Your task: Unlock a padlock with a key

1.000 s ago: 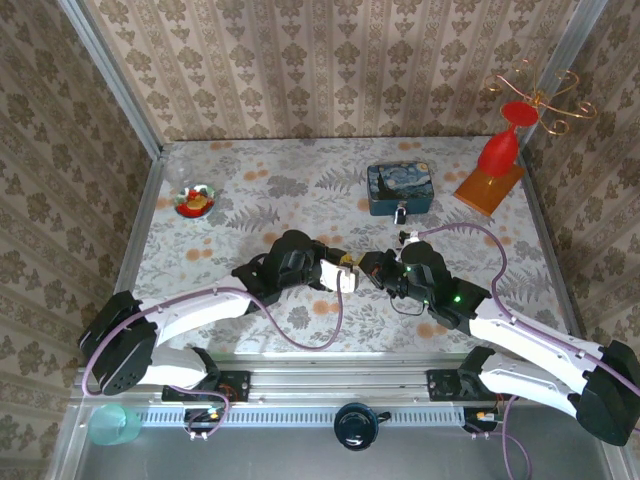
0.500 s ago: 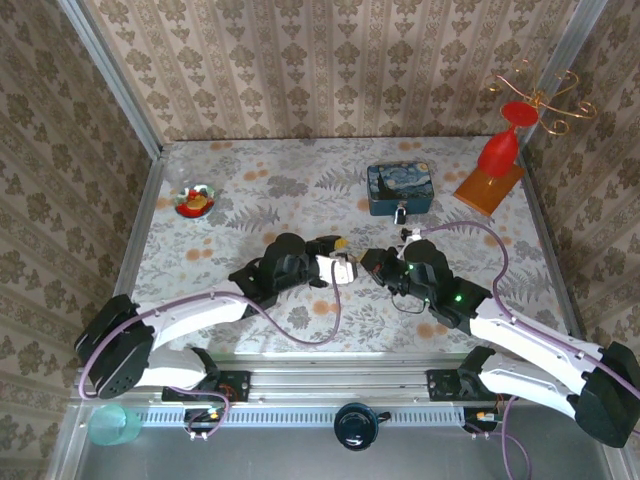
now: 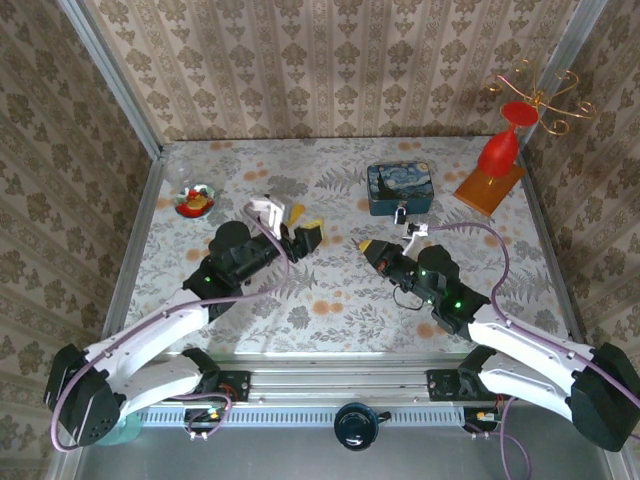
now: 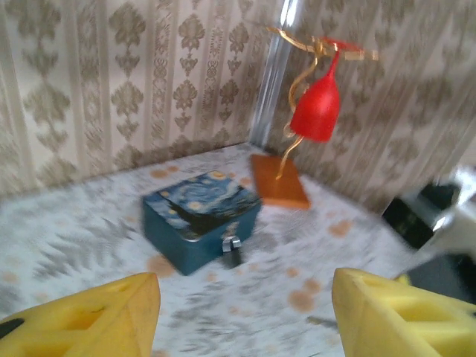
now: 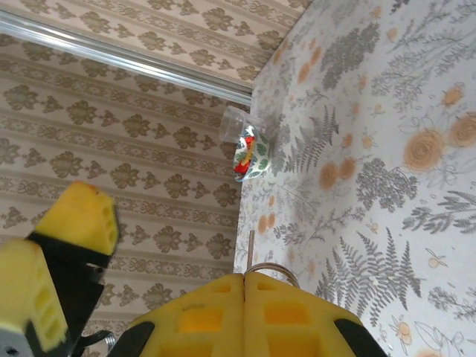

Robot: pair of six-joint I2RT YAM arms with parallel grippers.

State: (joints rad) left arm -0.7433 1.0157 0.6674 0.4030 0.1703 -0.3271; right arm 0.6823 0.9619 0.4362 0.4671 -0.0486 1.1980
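Against the tin [image 3: 400, 187], padlock [image 3: 399, 214] hangs upright; left hand [image 4: 245, 316] wide, right hand [image 5: 244, 297] pinching key [image 5: 269, 268].

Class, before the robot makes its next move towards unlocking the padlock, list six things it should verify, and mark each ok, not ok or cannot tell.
1. Right gripper shut on the thin metal key with a wire ring: ok.
2. Left gripper open and empty: ok.
3. Tiny dark padlock with silvery shackle in sight at the front of the blue painted tin box: ok.
4. Floral tabletop between right gripper and padlock free of objects: ok.
5. Key lined up with the keyhole: cannot tell, too small.
6. Padlock steadied by left gripper: not ok, the gripper stands apart from it.
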